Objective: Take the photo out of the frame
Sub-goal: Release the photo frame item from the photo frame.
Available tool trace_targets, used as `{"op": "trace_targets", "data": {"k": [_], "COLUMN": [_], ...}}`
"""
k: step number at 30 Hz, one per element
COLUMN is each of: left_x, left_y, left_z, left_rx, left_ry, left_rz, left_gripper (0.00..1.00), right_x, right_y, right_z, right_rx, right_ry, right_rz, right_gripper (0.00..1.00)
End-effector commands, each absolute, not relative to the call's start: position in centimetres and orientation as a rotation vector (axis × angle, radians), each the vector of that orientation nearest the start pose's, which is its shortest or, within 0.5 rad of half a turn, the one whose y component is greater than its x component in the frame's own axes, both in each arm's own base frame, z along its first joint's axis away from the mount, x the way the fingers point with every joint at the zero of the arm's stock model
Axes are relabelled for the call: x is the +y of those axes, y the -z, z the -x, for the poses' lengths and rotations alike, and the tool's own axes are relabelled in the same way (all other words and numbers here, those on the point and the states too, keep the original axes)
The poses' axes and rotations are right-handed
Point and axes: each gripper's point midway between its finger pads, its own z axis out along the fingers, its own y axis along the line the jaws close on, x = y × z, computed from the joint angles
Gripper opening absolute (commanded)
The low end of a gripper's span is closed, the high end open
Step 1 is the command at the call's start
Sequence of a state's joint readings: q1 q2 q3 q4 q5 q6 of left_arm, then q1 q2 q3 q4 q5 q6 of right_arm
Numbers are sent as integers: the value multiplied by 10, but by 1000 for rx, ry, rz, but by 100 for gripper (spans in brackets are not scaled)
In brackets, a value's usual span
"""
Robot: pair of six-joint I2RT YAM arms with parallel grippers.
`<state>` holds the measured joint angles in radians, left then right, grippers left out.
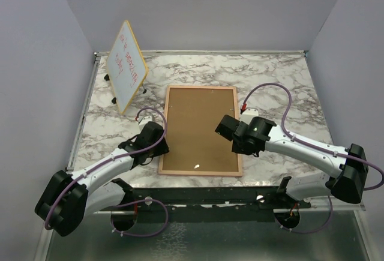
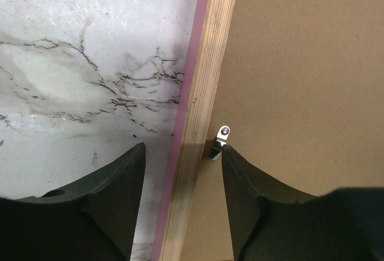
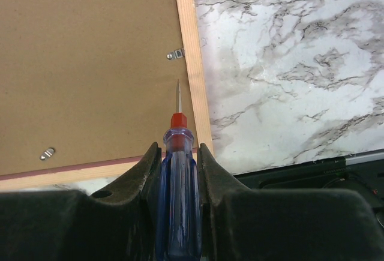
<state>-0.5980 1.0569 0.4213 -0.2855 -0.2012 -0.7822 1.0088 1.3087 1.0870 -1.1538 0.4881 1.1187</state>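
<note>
Your right gripper (image 3: 178,150) clamps a blue screwdriver (image 3: 177,207) aimed at a metal clip (image 3: 176,53) on the face-down frame (image 1: 201,130) by the near edge of the table (image 1: 282,81), your left gripper (image 2: 183,148) gaping astride its left edge; a slipped tip could gouge the fibreboard hiding the photo.

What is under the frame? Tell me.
The frame lies back-up on the marble table. Its brown backing covers whatever is inside, so no photo can be seen.
</note>
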Motion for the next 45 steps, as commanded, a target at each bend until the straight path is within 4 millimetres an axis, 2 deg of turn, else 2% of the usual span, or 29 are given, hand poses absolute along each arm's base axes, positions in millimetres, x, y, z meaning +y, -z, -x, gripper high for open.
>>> {"op": "trace_targets", "data": {"k": [1,7,11,16,25,28,33,45], "left_x": [-134,-137,-141,-141,-141,-142,-142,-140], "left_y": [-18,-21,-19,-16,-18,-18,-18,-20], "left_z": [-199,-199,-198,-197,-197,-196,-196,-197], "left_rx": [2529,2522,2533,2548,2537,2541,2539,2521], "left_ry": [328,349,371,359,368,370,375,373], "left_rz": [310,292,275,267,266,262,259,271], "left_gripper": [52,46,45,29,17,11,0,0], "right_x": [163,161,163,164,165,166,157,145], "right_y": [-129,-125,-119,-112,-118,-116,-107,-112], "right_z": [-173,-171,-173,-175,-183,-186,-185,-191], "right_rx": [2553,2556,2553,2545,2492,2483,2494,2459], "right_ry": [137,144,132,128,60,42,136,196], "right_rz": [-240,-252,-256,-267,-308,-316,-316,-314], "right_gripper": [1,1,1,1,1,1,1,1]}}
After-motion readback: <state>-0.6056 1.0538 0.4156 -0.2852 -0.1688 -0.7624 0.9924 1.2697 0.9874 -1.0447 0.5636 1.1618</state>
